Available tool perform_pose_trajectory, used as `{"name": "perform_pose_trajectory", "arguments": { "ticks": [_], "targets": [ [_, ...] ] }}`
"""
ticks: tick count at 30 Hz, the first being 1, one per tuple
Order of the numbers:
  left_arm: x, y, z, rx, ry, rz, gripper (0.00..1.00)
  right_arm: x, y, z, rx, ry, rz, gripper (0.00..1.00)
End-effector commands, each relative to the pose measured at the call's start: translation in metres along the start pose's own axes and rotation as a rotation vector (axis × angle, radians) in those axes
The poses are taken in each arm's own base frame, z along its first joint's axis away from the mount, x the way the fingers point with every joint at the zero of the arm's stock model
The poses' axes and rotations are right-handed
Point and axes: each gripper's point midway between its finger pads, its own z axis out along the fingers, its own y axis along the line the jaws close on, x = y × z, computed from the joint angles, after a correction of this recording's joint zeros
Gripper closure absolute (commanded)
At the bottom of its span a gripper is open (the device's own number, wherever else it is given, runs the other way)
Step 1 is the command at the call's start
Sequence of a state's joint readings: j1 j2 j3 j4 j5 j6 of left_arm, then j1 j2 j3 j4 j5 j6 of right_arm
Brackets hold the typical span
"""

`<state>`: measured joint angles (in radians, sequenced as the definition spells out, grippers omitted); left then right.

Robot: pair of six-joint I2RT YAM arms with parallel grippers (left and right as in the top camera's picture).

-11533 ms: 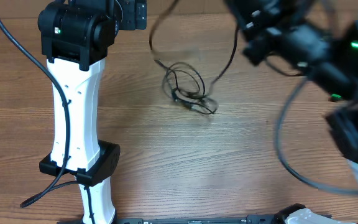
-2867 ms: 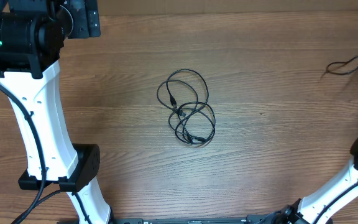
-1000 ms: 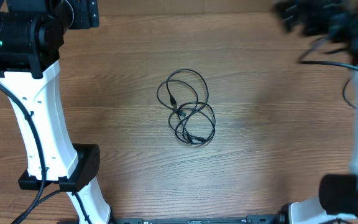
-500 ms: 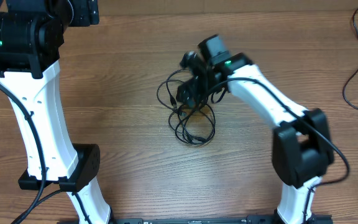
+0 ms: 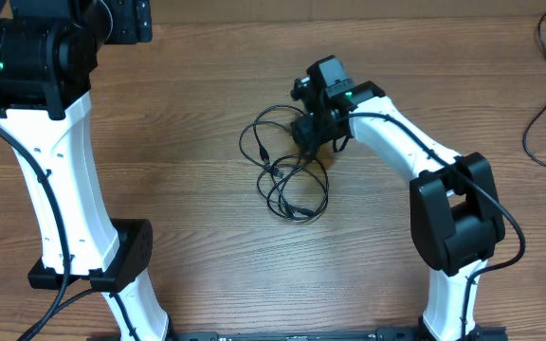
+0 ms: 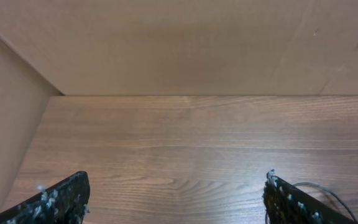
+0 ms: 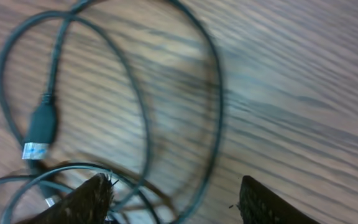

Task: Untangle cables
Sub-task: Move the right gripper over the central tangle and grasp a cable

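The cables (image 5: 287, 175) lie as a tangle of thin black loops in the middle of the wooden table. My right gripper (image 5: 305, 131) hangs low over the tangle's upper right loop. In the right wrist view its jaws (image 7: 173, 186) stand apart, with black strands (image 7: 213, 124) running between them and a silver-tipped plug (image 7: 39, 134) to the left. One loose cable (image 5: 541, 95) lies at the far right edge. In its wrist view my left gripper (image 6: 176, 183) is wide open over bare wood, holding nothing. A bit of cable (image 6: 319, 188) shows past its right finger.
The left arm (image 5: 50, 152) stands tall on the left side, its base (image 5: 112, 260) near the front edge. The right arm's base (image 5: 453, 227) sits at the front right. A wall (image 6: 166, 43) rises behind the table's far edge.
The right arm has swung in from the far right corner and dropped onto the tangle's upper loop, its jaws opening. The left arm has shifted to the left.
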<state>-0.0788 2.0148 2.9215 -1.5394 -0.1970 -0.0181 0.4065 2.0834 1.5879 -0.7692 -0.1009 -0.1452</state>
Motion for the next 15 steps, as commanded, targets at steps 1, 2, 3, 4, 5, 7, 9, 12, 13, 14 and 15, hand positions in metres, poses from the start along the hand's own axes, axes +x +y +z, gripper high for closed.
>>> {"name": "perform_pose_trajectory", "arguments": {
  "ticks": [1, 2, 3, 4, 5, 7, 9, 12, 13, 14, 15],
  "targets": [
    [0.000, -0.003, 0.005, 0.009, 0.003, 0.019, 0.11, -0.001, -0.009, 0.001, 0.029, -0.005, 0.019, 0.35],
    [0.000, -0.003, 0.005, 0.011, 0.004, 0.019, 0.11, -0.001, -0.009, 0.003, 0.028, -0.004, 0.019, 0.35],
    [0.000, -0.003, 0.005, 0.012, 0.004, 0.019, 0.11, 0.000, -0.009, 0.005, 0.025, -0.002, 0.019, 0.35],
    [0.001, -0.004, 0.005, 0.015, 0.006, 0.020, 0.11, 0.001, -0.008, 0.008, 0.018, -0.001, 0.019, 0.35],
    [0.001, -0.004, 0.005, 0.015, 0.008, 0.020, 0.11, 0.003, -0.007, 0.010, 0.010, 0.000, 0.019, 0.34],
    [0.002, -0.004, 0.005, 0.015, 0.014, 0.021, 0.11, 0.007, -0.004, 0.014, -0.006, 0.009, 0.021, 0.34],
    [0.004, -0.003, 0.005, 0.015, 0.019, 0.022, 0.11, 0.011, -0.001, 0.017, -0.025, 0.016, 0.022, 0.34],
    [0.005, -0.003, 0.005, 0.015, 0.025, 0.024, 0.11, 0.016, 0.000, 0.023, -0.033, 0.020, 0.022, 0.34],
    [0.006, -0.003, 0.005, 0.015, 0.026, 0.024, 0.11, 0.018, 0.000, 0.025, -0.034, 0.021, 0.022, 0.34],
    [0.006, -0.003, 0.005, 0.015, 0.027, 0.024, 0.11, 0.021, 0.000, 0.028, -0.033, 0.023, 0.024, 0.34],
    [0.006, -0.003, 0.005, 0.015, 0.027, 0.024, 0.11, 0.024, 0.000, 0.030, -0.034, 0.026, 0.026, 0.36]
  ]
}}
